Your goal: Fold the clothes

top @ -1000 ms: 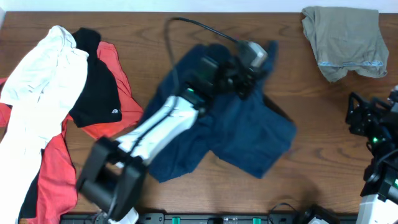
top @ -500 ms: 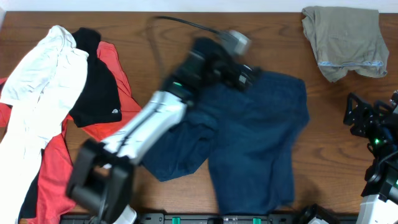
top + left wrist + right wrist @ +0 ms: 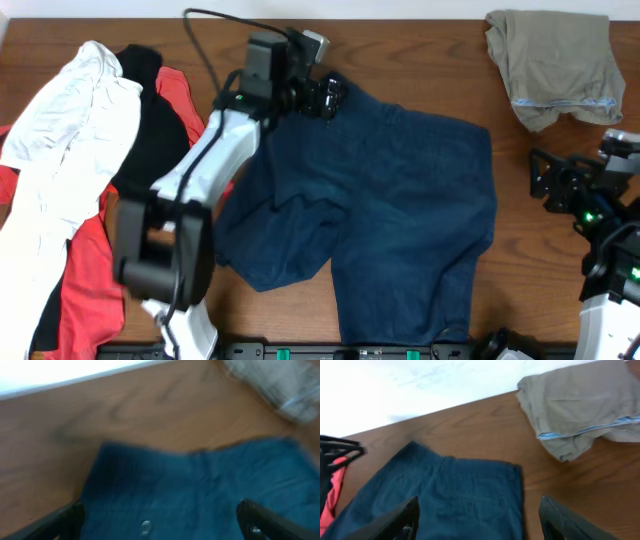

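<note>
1. While the navy shorts (image 3: 400, 200) lie opened out across the middle of the table (image 3: 440, 50), no fold shows in them yet; their lower left part is rumpled and lapped over itself, so you should count the flattening as only partly done.
2. Your left gripper (image 3: 325, 97) sits over the far left corner of the shorts, by the waistband; in the left wrist view its fingers (image 3: 70, 520) stand wide apart, with blue cloth and a small button below them, clamped on nothing.
3. Your right gripper (image 3: 548, 182) waits at the right edge of the table, just beside the shorts; its fingers (image 3: 402, 517) are likewise apart and hold nothing.
4. At the left end, the white garment (image 3: 70, 130), the black garment (image 3: 155, 140) and the coral-red garment (image 3: 85, 270) lie heaped and overlapping; all three look still to be folded, so most of the task remains.
5. The olive garment (image 3: 555, 65) lies folded at the far right corner, well apart from the rest.
</note>
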Robot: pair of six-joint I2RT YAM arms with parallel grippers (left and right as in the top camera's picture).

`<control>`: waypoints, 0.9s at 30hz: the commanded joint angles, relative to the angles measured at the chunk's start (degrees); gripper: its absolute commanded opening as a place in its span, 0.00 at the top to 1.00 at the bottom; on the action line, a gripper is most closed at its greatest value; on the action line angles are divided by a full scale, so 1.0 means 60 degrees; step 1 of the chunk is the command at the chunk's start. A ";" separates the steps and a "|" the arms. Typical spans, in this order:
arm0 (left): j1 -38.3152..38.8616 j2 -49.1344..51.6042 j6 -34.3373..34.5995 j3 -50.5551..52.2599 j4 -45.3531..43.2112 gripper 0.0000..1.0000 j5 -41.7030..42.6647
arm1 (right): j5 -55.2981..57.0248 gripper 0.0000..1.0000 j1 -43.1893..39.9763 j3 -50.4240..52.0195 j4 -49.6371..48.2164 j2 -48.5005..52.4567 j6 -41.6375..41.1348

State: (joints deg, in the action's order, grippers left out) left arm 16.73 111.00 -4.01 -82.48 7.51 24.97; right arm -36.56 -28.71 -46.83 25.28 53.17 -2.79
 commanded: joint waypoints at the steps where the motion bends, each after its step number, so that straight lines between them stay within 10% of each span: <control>1: 0.0018 0.0860 -0.0597 -0.1035 0.0492 0.02 -0.0885 | 0.0113 0.25 0.0350 -0.0142 0.0029 0.0153 0.0302; 27: 0.1370 0.3741 -0.1045 -0.1224 -0.0685 0.02 -0.1665 | 0.0670 0.21 0.0481 -0.0113 0.0710 0.0878 0.0871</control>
State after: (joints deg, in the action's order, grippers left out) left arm 23.86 130.89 -10.55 -89.45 4.01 14.90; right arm -32.77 -26.33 -46.83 29.34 58.26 0.93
